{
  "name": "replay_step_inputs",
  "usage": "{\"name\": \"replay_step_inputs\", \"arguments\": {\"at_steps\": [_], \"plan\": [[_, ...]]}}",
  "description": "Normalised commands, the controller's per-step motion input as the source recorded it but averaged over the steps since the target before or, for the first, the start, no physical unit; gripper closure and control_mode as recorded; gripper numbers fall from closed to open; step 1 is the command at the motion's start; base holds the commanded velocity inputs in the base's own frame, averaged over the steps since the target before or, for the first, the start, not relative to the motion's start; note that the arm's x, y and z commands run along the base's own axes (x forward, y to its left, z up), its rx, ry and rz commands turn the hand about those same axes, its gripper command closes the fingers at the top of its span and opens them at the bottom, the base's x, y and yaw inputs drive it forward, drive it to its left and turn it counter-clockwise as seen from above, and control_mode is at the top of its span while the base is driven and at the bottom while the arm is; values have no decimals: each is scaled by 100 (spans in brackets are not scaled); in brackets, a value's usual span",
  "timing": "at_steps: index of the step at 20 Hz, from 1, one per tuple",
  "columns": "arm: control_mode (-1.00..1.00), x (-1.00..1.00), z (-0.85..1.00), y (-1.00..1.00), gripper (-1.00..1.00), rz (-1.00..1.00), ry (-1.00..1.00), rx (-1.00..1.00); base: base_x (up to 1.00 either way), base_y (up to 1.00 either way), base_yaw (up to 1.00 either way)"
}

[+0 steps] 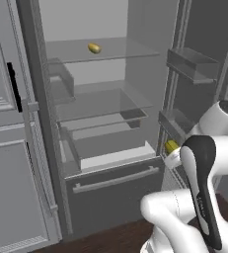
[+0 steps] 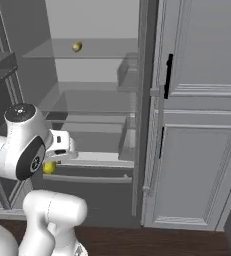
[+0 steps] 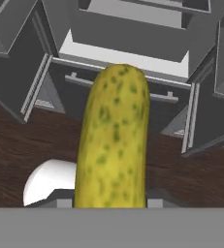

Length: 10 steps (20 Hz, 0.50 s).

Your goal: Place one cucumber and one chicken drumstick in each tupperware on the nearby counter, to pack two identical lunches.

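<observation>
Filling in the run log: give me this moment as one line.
stage: carrying cucumber | gripper: shut on cucumber | location: before open fridge | second yellow item: on upper fridge shelf

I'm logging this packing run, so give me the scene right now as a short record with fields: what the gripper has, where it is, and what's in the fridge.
gripper: shut on cucumber, which sticks out lengthwise from the jaws
cucumber look: yellow-green, speckled
gripper place: in front of the open fridge, above the dark wood floor
top shelf: one small yellowish item
bottom drawer: closed
</observation>
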Motion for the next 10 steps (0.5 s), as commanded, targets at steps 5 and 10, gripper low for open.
{"name": "replay_step_inputs", "arguments": {"at_steps": [5,10], "plan": [[100,0,0,0,100,0,0,0,-100,-38,-38],[100,0,0,0,100,0,0,0,-66,-42,-57]]}}
